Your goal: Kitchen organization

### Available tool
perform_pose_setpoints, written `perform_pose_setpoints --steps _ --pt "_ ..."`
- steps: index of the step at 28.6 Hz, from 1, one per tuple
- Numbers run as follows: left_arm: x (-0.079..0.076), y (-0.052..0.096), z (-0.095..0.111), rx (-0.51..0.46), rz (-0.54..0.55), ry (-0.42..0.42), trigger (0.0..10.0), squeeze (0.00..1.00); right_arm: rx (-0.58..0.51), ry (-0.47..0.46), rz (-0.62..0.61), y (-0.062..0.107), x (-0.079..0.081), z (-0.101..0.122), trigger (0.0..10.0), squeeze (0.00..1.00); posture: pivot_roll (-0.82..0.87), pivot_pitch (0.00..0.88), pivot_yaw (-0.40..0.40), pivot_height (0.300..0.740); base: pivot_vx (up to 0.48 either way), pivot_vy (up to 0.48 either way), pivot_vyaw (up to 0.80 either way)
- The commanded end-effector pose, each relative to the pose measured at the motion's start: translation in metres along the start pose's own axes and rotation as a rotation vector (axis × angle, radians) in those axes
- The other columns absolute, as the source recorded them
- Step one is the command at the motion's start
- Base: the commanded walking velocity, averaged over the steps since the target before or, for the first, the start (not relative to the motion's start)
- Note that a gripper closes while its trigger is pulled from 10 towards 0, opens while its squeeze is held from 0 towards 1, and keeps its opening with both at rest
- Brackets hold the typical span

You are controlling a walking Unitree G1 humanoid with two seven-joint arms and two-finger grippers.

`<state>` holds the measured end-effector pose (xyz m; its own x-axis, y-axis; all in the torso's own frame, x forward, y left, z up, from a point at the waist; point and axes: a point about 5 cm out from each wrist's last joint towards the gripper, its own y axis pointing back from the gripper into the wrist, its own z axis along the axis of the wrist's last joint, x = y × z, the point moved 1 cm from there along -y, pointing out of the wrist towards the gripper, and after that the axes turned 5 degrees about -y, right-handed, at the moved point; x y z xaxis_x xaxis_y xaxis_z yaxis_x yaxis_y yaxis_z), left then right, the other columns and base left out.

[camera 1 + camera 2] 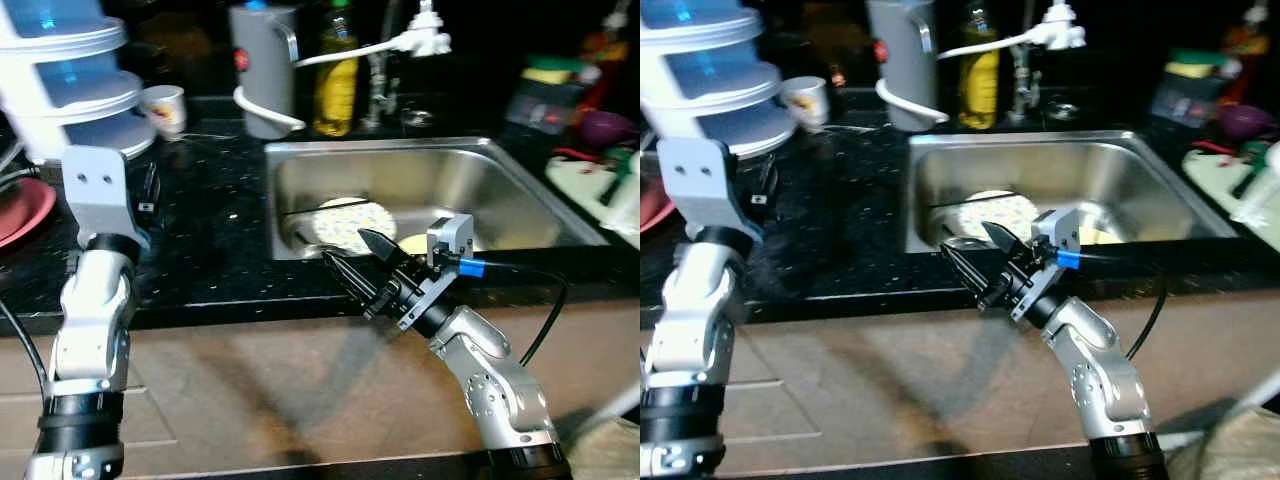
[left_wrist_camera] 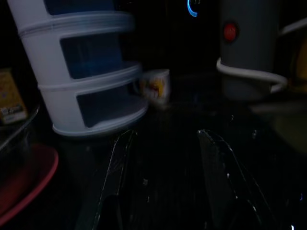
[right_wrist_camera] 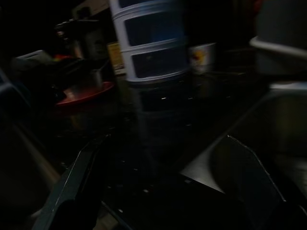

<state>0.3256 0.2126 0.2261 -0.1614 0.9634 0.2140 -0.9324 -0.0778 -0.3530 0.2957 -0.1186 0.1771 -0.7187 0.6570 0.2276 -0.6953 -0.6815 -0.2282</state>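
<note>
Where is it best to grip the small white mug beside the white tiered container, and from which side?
Grip the mug across its rim or body from above; it stands upright, and the tiered container crowds its left. The left gripper, jaws open, faces it.

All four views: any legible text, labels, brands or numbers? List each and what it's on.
No text can be read.
Mug: red and yellow print, too blurred to read.
Yellow box: small print, too dark.
Yellow bottle: label blurred.
Grey kettle: red button, no lettering legible.
Blue curved light: a glow, not readable as a character.
</note>
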Motion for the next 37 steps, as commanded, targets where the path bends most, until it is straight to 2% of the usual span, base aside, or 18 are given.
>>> perform_pose_setpoints --steps 1,5,11,19,23,28,37 --pt "-0.007 0.003 0.001 0.011 -0.006 -0.011 10.0 0.0 -0.005 0.018 -0.001 -0.001 -0.001 0.0 10.0 0.0 0.05 0.0 -0.026 0.74 0.0 0.0 0.8" --pt "-0.018 0.005 -0.001 0.029 -0.021 0.003 10.0 0.0 -0.013 0.021 -0.017 -0.001 -0.003 0.0 10.0 0.0 0.06 0.0 -0.027 0.74 0.0 0.0 0.8" --pt "-0.027 0.006 0.003 0.027 -0.047 0.004 10.0 0.0 -0.035 0.025 -0.04 -0.006 -0.008 0.002 10.0 0.0 0.07 0.0 -0.027 0.74 0.0 0.0 0.8" --pt "-0.028 0.005 0.007 0.017 -0.056 0.0 10.0 0.0 -0.064 0.033 -0.088 -0.008 -0.013 0.004 10.0 0.0 0.07 0.0 -0.024 0.74 0.0 0.0 0.8" --pt "-0.027 0.004 0.008 0.016 -0.056 0.002 10.0 0.0 -0.072 0.042 -0.169 -0.009 -0.023 0.006 10.0 0.0 0.07 0.0 -0.021 0.74 0.0 0.0 0.0" --pt "-0.025 0.002 0.007 0.033 -0.059 -0.025 10.0 0.0 -0.073 0.056 -0.192 -0.009 -0.027 0.006 10.0 0.0 0.07 0.0 -0.021 0.74 0.0 0.0 0.0" --pt "-0.024 -0.001 0.004 0.051 -0.049 -0.011 10.0 0.0 -0.086 0.075 -0.234 -0.011 -0.033 0.009 10.0 0.0 0.07 0.0 -0.022 0.74 0.0 0.381 0.0"
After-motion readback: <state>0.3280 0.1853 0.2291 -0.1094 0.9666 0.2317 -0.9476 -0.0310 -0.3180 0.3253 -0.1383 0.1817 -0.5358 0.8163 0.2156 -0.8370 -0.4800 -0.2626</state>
